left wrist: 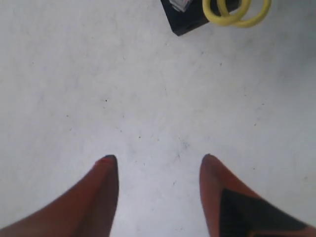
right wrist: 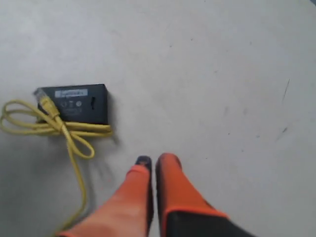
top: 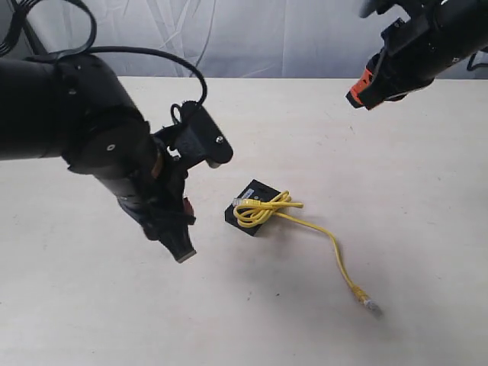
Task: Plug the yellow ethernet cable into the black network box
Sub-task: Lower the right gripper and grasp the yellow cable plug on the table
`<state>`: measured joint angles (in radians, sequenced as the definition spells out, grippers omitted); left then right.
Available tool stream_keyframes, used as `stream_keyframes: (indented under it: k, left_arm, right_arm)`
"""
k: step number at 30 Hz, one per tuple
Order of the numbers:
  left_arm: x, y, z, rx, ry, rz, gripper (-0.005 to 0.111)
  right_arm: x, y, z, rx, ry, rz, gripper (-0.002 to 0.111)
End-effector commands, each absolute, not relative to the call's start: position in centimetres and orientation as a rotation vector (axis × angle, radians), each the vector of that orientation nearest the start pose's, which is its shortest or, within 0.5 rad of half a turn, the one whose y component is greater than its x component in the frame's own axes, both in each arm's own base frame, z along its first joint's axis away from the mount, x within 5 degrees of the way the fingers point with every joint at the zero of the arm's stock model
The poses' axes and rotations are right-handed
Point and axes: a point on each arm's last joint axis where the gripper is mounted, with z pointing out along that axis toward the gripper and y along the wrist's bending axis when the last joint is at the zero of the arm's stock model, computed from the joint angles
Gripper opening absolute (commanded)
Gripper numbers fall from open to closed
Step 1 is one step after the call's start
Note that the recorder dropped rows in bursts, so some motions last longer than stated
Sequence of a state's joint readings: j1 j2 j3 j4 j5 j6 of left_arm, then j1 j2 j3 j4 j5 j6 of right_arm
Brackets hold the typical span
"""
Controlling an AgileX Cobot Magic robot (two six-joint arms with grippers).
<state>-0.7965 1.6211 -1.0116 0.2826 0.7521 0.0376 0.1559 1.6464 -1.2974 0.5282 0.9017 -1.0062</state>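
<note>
Yellow ethernet cable sits mid-table, its knotted loop draped over the black network box and touching it. From the right wrist view I see one plug lying on the box's top at a corner, next to the white label. The cable's tail runs off the box toward the near right and ends in a free plug flat on the table. The table is pale, matte and plain, with a few faint scuffs and specks. Behind its far edge hangs a creased whitish cloth backdrop. Left gripper: orange fingers spread, nothing between them, over bare table near the box. Right gripper: fingers pinched almost together on nothing, raised at the far right, well apart from the box and cable
</note>
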Motion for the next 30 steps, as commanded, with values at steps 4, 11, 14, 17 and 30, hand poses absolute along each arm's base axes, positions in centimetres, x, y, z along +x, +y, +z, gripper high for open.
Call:
stream_keyframes:
  k: [4, 11, 14, 17, 30]
  left_arm:
    - [21.5, -19.9, 21.3, 1.281, 2.411, 0.027, 0.018]
    - [21.4, -19.9, 21.6, 1.265, 2.408, 0.009, 0.002]
    - [21.4, -19.9, 21.6, 1.265, 2.408, 0.009, 0.001]
    - [21.4, -19.9, 21.6, 1.265, 2.408, 0.009, 0.001]
    - [21.4, -19.9, 21.7, 1.261, 2.409, 0.002, 0.001]
  right_arm:
    - [32.5, 8.8, 26.2, -2.132, 1.767, 0.263, -0.001]
    - [30.4, 10.3, 21.8, -2.512, 1.451, 0.37, 0.009]
    - [29.0, 10.9, 20.2, -2.666, 1.348, 0.312, 0.018]
    - [27.5, 11.2, 19.3, -2.73, 1.253, 0.229, 0.018]
    - [23.2, 13.1, 17.4, -2.834, 0.941, -0.029, 0.05]
